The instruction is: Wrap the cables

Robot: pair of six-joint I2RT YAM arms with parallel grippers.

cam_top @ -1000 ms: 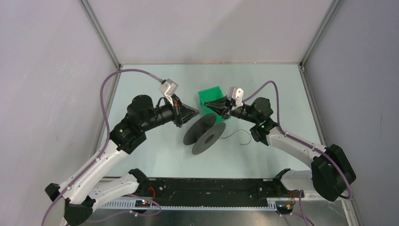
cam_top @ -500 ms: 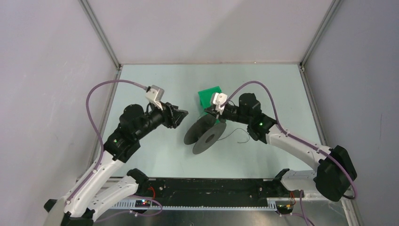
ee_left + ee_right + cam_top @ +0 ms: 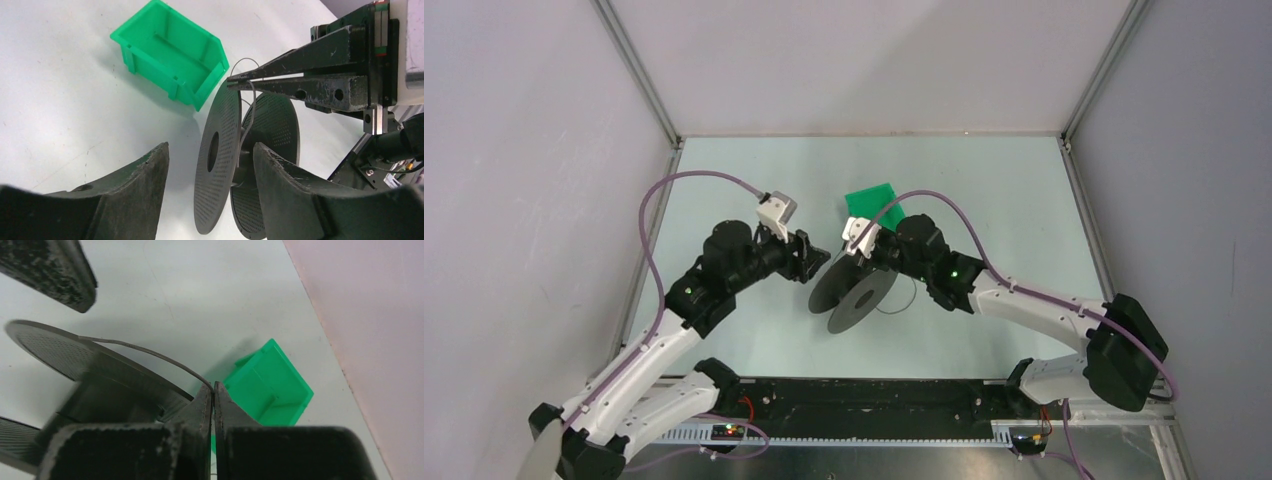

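Black right gripper (image 3: 213,388) pinching cable (image 3: 150,353) at spool (image 3: 55,347) rim, left gripper (image 3: 211,150) splayed alongside

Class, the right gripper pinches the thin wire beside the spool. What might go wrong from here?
1. The wire is held only at the very tips of the right gripper, so a pull might slip it free.
2. The left gripper is open, not clamping the tilted spool; wire tension could tip or roll it.

Green bin (image 3: 272,382) partly hidden (behind fingers (image 3: 199,407)).
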